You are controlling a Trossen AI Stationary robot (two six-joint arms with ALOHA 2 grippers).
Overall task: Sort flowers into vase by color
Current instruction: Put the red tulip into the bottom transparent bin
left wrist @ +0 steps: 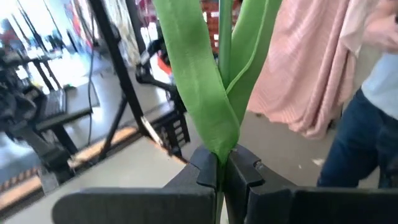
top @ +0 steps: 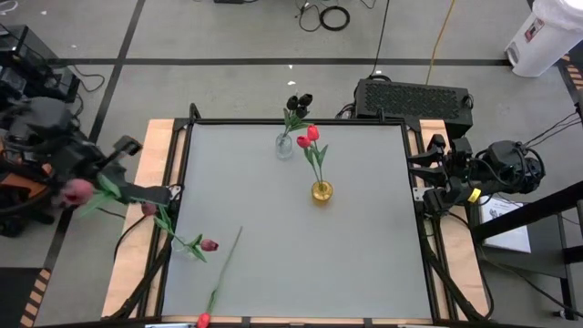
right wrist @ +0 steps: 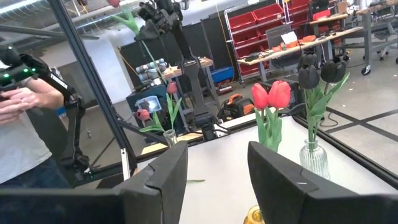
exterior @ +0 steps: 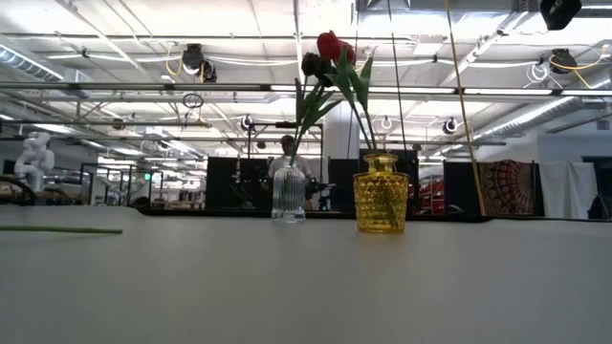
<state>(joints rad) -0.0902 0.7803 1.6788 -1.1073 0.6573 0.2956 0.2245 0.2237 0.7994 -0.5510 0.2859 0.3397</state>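
Your left gripper (left wrist: 221, 171) is closed on a pink tulip's stem (left wrist: 225, 37), off the table's left edge (top: 173, 219), so it may slip or bend when swung, while your right gripper (right wrist: 214, 165) waits open.

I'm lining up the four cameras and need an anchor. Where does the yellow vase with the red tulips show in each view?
High view: yellow vase right of table centre, red tulips leaning toward the far edge.
Low view: centre-right, on the table.
Left wrist view: not in it.
Right wrist view: only its top at the bottom edge, between the fingers.
Shared landmark: the clear vase with dark tulips, close beside it.
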